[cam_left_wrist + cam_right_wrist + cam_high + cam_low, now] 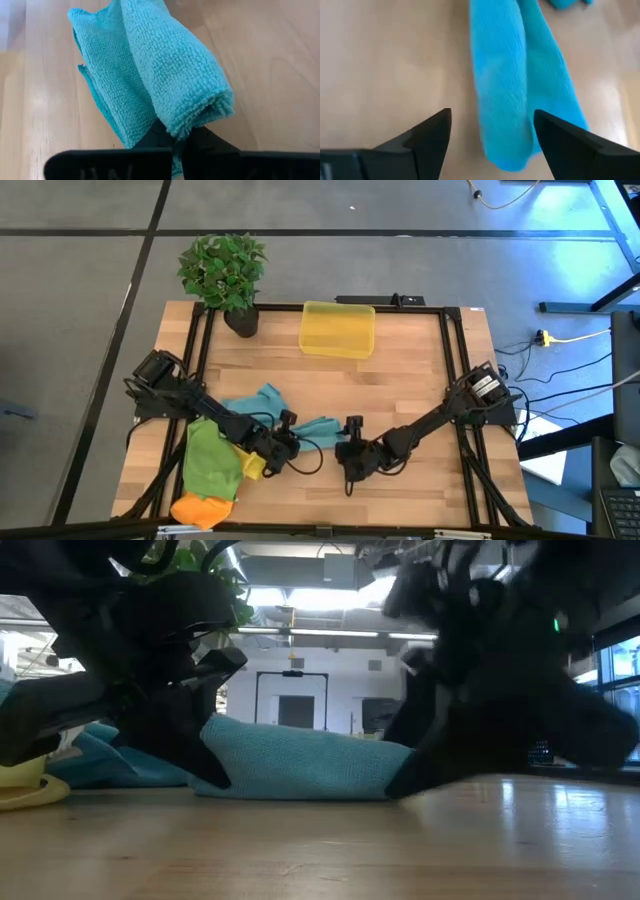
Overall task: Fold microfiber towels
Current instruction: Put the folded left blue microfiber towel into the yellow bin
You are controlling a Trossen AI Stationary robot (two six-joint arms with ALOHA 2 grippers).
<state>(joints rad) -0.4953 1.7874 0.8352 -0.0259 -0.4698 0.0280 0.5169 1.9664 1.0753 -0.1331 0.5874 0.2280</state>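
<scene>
Teal towel (165, 75) | pinched in left gripper (177, 137) | right gripper (492, 135) released, straddling its end

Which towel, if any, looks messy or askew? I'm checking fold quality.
The teal-blue towel lies bunched in a loose roll rather than a flat fold, one end pinched in the left gripper. The right gripper stands open beside its other end.

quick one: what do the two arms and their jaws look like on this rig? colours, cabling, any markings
Both arms are dark, black-looking jointed links with chunky motor housings at the bases, mounted at the table's left and right edges. Thin black cables loop loosely beside the left gripper and right gripper. Wrist views show flat, matte black wedge-shaped jaws. A small green light glows on one arm in the low view. No readable markings.
</scene>
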